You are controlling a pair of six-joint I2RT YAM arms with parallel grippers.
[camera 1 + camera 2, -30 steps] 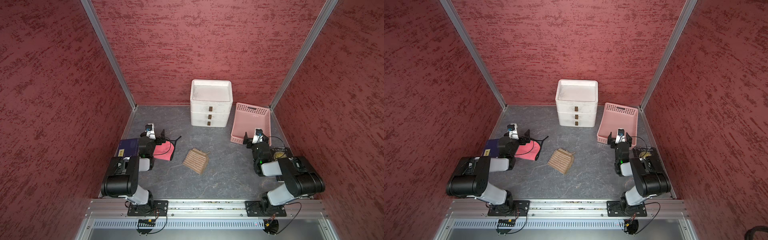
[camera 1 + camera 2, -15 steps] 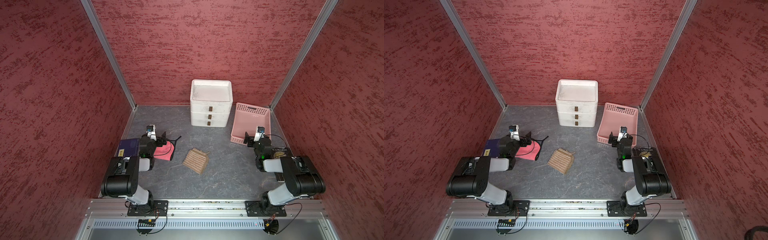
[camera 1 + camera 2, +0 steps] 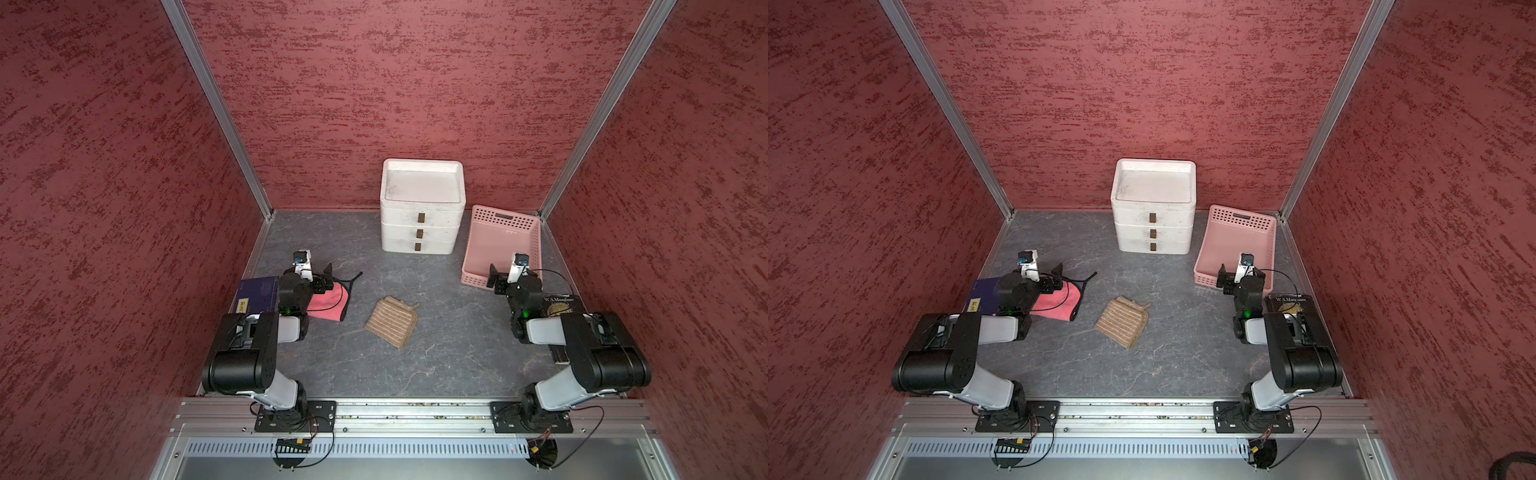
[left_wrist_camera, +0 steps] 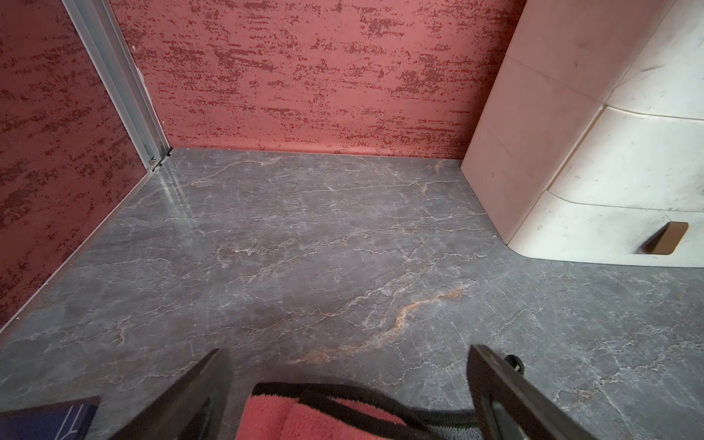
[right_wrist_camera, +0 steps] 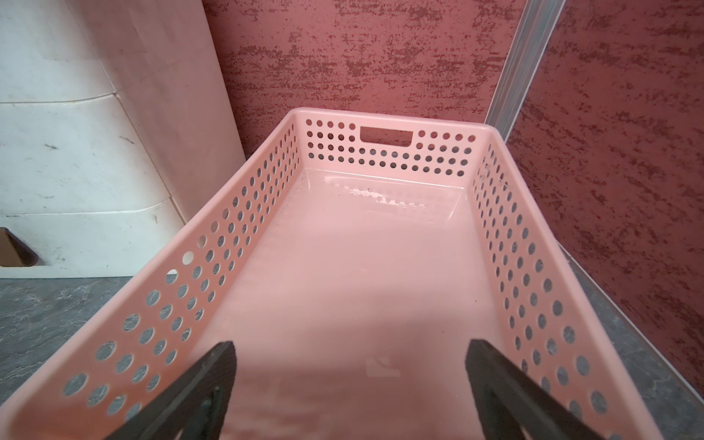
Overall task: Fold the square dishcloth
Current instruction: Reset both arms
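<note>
**While both jaws gape, dishcloth lies mid-surface**

As the two arms sit low at the near rail, the tan striped dishcloth (image 3: 392, 322) (image 3: 1122, 322) lies flat near the middle of the grey surface (image 3: 449, 365), visible in both top views and well apart from either arm. At the left, the left gripper (image 3: 327, 277) is over the far edge of a pink cloth (image 3: 328, 303), its jaws wide open and holding nothing. The left wrist view shows that cloth's black-trimmed edge (image 4: 304, 417) below the spread jaws of the left gripper (image 4: 348, 358). A blue book (image 3: 257, 291) lies just left of the pink cloth. At the right, the right gripper (image 3: 495, 277) has its jaws equally wide and empty at the near end of a pink basket (image 3: 505, 218). The right wrist view looks between them (image 5: 350, 350) along the basket's floor to its far wall (image 5: 384, 116). White drawers (image 3: 419, 226) stand against the far wall, just left of the basket. A dark book (image 3: 559, 301) lies beside the right arm.
</note>
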